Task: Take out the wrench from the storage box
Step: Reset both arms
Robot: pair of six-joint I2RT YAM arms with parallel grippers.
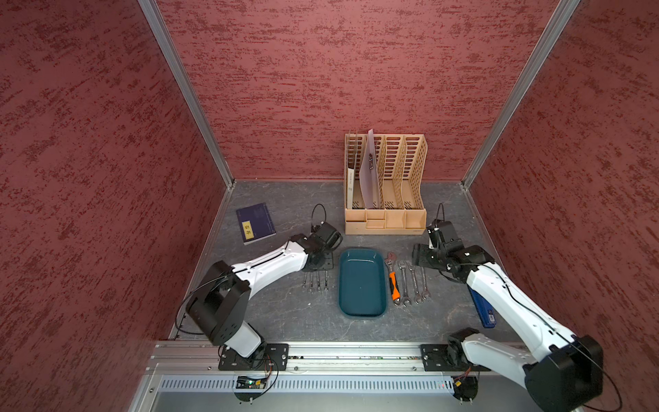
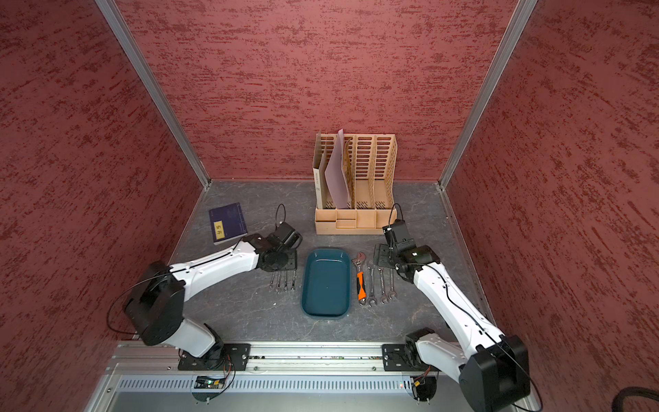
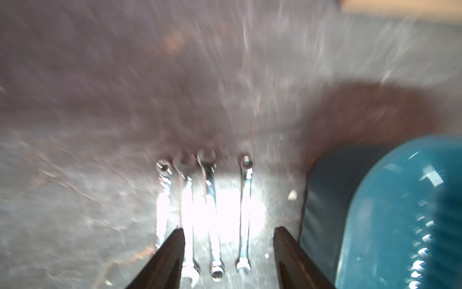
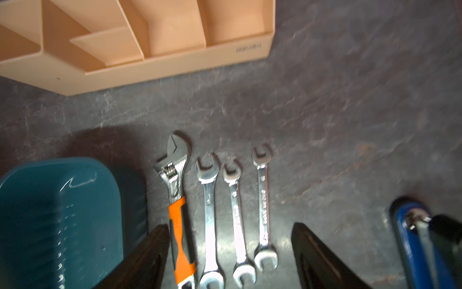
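So the left claw (image 3: 229, 230) was sprung open, its two dark fingers (image 3: 172, 255) spread wide with nothing pinched between them. It hovered low over a row of four small wrenches (image 3: 212, 200) lying side by side on the grey table (image 1: 285, 317), and most of the row showed between the fingers. That wrist view was pretty smeared, so I couldn't tell whether a fingertip touched metal. Just beside the row sat the storage box (image 1: 362, 285), the shallow teal tray, flat on the table between the two arms.

The right claw (image 4: 230, 225) was the same deal: released, fingers (image 4: 317, 257) far apart, gripping nothing. Below it lay the adjustable wrench (image 4: 177, 212) with the orange handle, just beside the box's long side. Next to that were three open-end wrenches (image 4: 235, 212), all roughly parallel. Every wrench I could see lay on the tabletop outside the box, four on each side, in both top views.

Further out, the tan file organizer (image 1: 385, 221) stood behind the box near the back wall with a couple of sheets in its slots. A navy notebook (image 1: 255, 223) lay flat beyond the left arm, and a blue tool (image 4: 403, 250) sat partly under the right arm.
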